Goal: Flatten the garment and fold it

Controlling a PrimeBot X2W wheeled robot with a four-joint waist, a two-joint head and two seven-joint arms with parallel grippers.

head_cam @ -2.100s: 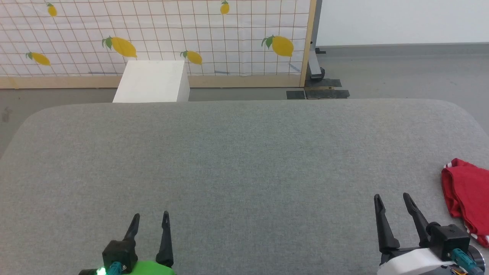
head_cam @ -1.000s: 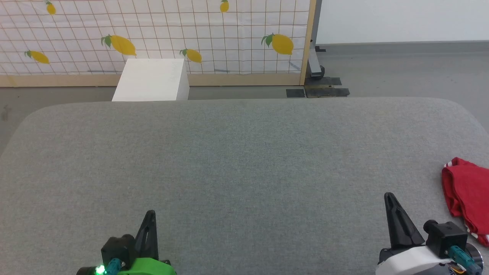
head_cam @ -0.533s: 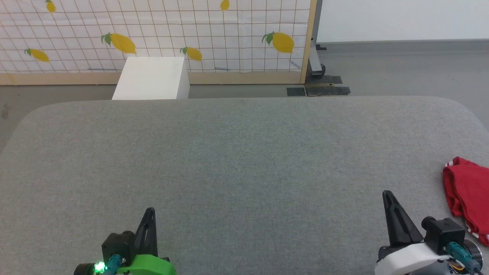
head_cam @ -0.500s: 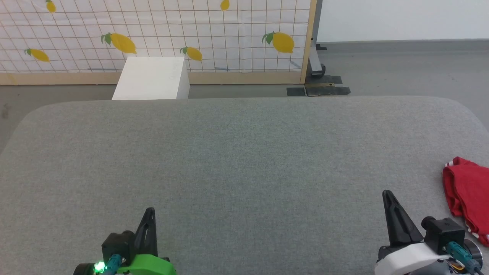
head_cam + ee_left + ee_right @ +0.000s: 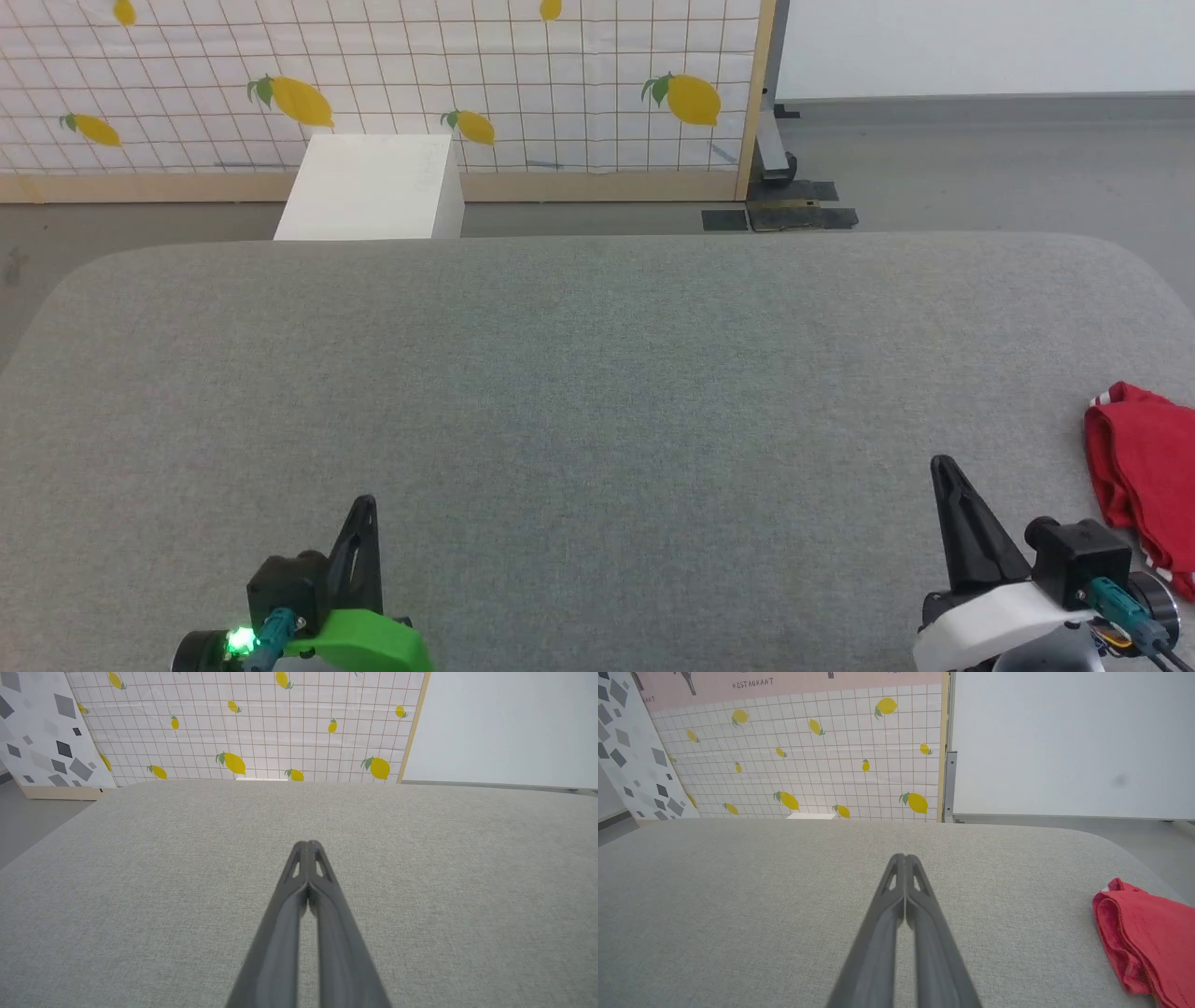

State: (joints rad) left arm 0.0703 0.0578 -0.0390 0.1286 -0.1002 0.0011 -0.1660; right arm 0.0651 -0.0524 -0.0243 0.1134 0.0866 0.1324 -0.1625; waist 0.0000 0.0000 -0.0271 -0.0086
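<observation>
A wide grey padded surface [image 5: 597, 373] is seen in front of the robot, and most of it is bare. The shirt [image 5: 1141, 471] is found at the right side of the surface, close to its right edge. It lies in a folded red bundle, with a little striped trim at its far and near ends. Part of it is cut off by the border of the head view, so its full shape cannot be told.

The right end effector [image 5: 939, 464] is held at the near right, just left of the shirt and apart from it. Its two fingers are pressed together and nothing is gripped. The left end effector [image 5: 365, 504] is held at the near left, well apart from the shirt, and it is also fully closed and empty.

The task is judged to be at its end: the shirt is already folded and set aside, and both arms are drawn back. To do this step well, the fingers of both end effectors should be kept clear of the cloth. The shirt is best drawn toward the middle of the surface, where it can be reached by both arms. A slow pull is advised, since soft cloth may bunch on the rough covering or slip over the right edge.
</observation>
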